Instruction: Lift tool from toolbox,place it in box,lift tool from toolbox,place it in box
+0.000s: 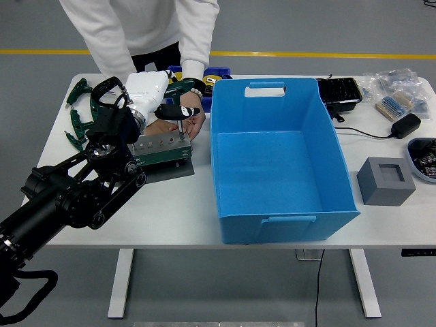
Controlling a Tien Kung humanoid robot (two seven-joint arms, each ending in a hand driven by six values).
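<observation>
A green toolbox block with a row of holes sits on a grey mat left of the big blue box, which holds nothing. A thin tool stands upright in the block's right end. My left hand, white with black fingertips, is low over the block, its thumb sticking out across the tool's shaft, not closed on it. A person's hand rests on the block's far right end, beside the tool. My right arm is out of view.
Green-handled tools lie at the table's far left. A small blue bin stands behind the toolbox. To the right of the blue box are a black tray, plastic bags, a charger, a grey block and a bowl.
</observation>
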